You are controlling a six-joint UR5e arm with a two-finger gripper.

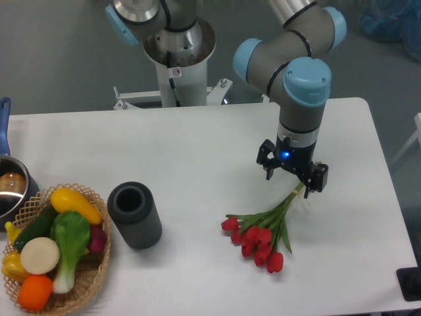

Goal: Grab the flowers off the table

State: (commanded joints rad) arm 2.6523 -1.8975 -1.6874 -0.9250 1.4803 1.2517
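The flowers (258, 236), a small bunch of red tulips with green stems and leaves, lie on the white table (197, 151) at the front right. Their buds point toward the front left, and the stems run up to the right. My gripper (298, 183) hangs straight down over the stem ends, which disappear beneath it. The black gripper fingers are visible, but from above I cannot see whether they touch or hold the stems.
A dark grey cylindrical cup (135, 214) stands left of the flowers. A wicker basket (92, 263) of vegetables and fruit sits at the front left corner. A pot (10, 187) with a blue handle is at the left edge. The robot base (177, 59) is behind the table.
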